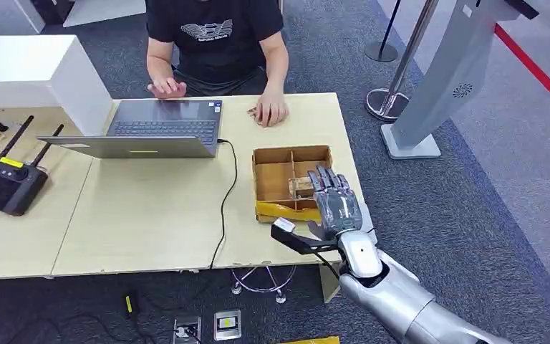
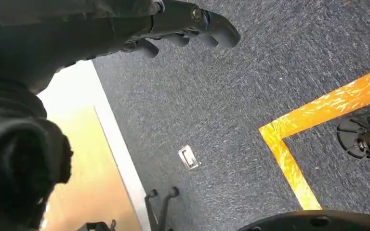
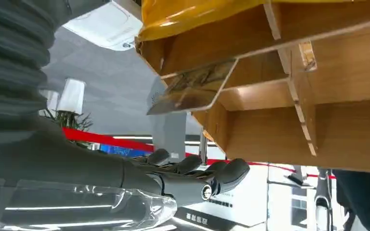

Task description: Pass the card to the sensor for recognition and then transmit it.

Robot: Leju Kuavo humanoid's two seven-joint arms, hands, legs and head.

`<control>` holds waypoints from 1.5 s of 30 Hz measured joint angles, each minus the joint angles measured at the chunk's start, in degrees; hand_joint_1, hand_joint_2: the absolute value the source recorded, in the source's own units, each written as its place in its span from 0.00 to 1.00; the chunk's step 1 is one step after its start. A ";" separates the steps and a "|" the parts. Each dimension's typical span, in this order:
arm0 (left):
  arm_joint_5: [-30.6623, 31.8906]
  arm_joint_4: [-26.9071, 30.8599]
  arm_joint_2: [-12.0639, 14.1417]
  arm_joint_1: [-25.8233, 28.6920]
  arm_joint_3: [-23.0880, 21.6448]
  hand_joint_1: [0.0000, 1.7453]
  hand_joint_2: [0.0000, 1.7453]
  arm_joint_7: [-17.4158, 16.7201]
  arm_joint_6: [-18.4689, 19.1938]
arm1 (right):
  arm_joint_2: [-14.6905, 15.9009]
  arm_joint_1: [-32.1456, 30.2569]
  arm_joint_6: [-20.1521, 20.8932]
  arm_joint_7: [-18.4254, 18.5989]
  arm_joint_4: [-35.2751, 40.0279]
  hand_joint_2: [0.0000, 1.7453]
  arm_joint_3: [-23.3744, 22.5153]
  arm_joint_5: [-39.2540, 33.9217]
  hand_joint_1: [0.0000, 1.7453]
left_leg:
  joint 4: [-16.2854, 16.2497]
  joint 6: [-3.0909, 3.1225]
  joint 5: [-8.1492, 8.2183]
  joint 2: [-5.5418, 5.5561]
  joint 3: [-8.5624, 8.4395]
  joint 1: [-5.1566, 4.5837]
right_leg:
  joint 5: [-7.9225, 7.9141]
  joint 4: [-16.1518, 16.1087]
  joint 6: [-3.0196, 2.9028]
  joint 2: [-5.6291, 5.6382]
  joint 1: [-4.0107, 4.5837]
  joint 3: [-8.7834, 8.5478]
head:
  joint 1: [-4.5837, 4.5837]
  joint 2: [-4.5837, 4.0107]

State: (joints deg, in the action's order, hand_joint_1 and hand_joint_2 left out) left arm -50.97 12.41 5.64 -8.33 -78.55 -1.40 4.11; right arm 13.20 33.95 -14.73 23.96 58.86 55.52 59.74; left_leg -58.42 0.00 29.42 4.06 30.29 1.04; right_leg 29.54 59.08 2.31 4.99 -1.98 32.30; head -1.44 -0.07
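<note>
A partitioned cardboard box sits near the table's right edge, its near side wrapped in yellow tape. A card leans in one of its near compartments. My right hand hovers over that compartment with fingers stretched out and apart, holding nothing. In the right wrist view the card juts out past a divider of the box, and my right hand's fingers lie a short way off, not touching it. My left hand hangs over the carpet beside the table, holding nothing.
A person sits at the far side with an open laptop; one of their hands rests on the table just beyond the box. A black cable crosses the table. A black controller lies left. A white kiosk stands right.
</note>
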 joint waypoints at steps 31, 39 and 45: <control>0.55 0.00 0.00 0.04 0.00 0.00 0.00 -0.11 0.00 | -1.20 -0.21 -0.31 0.15 -4.17 1.00 -1.44 0.59 1.00 | 0.00 0.00 0.00 0.00 -0.03 0.00 | 0.00 0.00 0.00 0.00 0.00 -0.02 | 0.00 -0.02; 1.38 0.02 0.00 0.03 -0.02 0.00 0.00 -0.11 0.00 | -0.81 -0.22 0.28 1.29 -0.24 1.00 -2.67 2.71 1.00 | 0.00 0.00 0.00 -0.01 -0.04 0.00 | 0.00 0.00 0.00 0.01 0.00 -0.01 | 0.02 0.00; 1.88 0.00 0.00 0.03 -0.02 0.00 0.00 -0.09 0.00 | 0.35 -0.14 1.48 1.86 4.53 1.00 -3.94 3.52 1.00 | 0.00 0.00 0.00 -0.02 -0.04 0.00 | -0.01 0.00 0.00 0.02 0.00 -0.01 | 0.00 0.00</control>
State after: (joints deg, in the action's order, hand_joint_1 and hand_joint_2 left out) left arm -49.09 12.41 5.64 -8.30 -78.58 -1.49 4.11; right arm 13.55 33.81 -13.25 25.81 63.39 51.58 63.25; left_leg -58.43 0.00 29.42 4.05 30.25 1.04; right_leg 29.53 59.08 2.31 5.01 -1.98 32.29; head -1.44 -0.07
